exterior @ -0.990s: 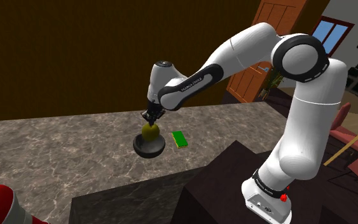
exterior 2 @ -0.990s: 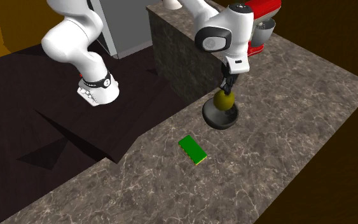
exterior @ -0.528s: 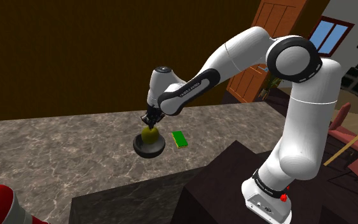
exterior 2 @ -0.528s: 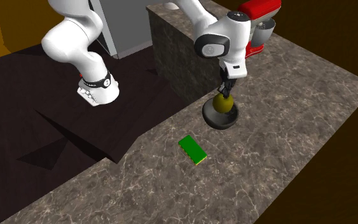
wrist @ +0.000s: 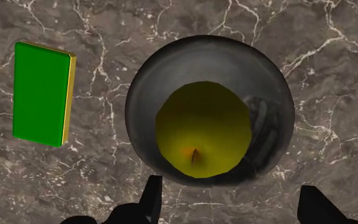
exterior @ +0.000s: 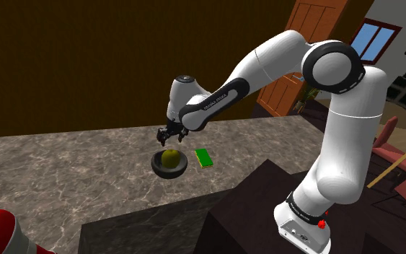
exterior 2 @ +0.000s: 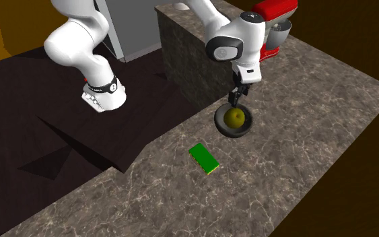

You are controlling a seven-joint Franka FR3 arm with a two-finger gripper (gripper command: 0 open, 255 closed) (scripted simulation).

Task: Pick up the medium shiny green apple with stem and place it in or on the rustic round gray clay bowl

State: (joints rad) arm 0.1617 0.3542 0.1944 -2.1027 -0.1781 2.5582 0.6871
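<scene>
Apple has dropped since half a second ago. Then it sat pinched between the fingers above the bowl; now you see it down inside the bowl, and the fingers have spread. The arm looks much as it did.

Gripper hangs straight over the bowl, released, grasping nothing. From the wrist, the two black fingers stand wide apart with the gripper clear of the fruit.

The apple is yellow-green with an orange dimple on top. The small dark mark in it is probably the stem, hard for you to confirm. It lies against the dark grey glossy wall of the bowl on the side nearer the fingers, not centred.

In the second exterior view, the gripper is at 12 o'clock of the apple, just above the bowl and apart from the fruit.

Flat green block with a yellow edge lies on the marble counter at 3 o'clock of the bowl in the shoulder view, near but not touching. In the second exterior view the block is at 7 o'clock of the bowl. Red mixer stands at 1 o'clock of the bowl, further off. From the wrist the block lies flat beside the bowl.
</scene>
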